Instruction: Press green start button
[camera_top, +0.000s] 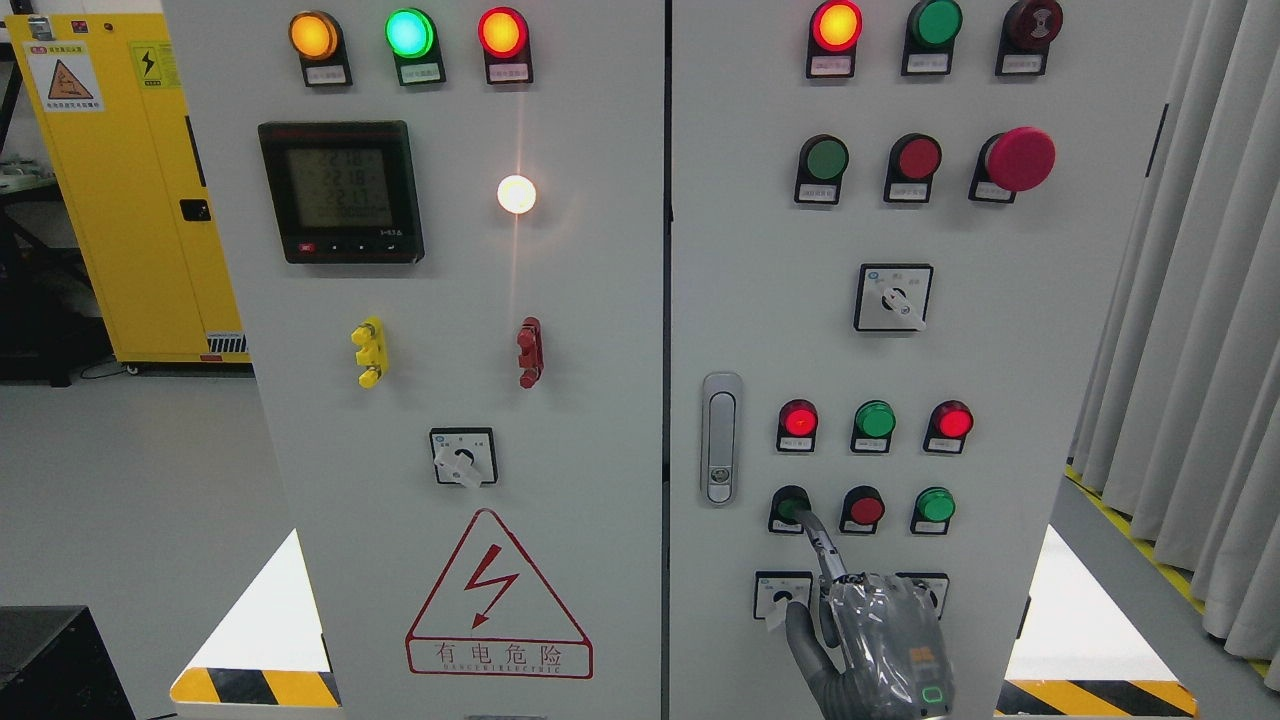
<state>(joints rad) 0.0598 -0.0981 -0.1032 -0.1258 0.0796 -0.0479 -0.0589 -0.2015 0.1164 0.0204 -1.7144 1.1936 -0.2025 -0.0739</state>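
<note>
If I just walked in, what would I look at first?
Probably the glowing lamps along the top: orange, green and red on the left door, plus a dazzling white light below them. Next, the big red mushroom button at upper right. Then the robot's right hand at the bottom, one finger stretched up to a green button.

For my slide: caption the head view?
Right hand extends its index finger onto the green button on the cabinet.

4 rotary switches, 1 meter, 1 hand
</note>
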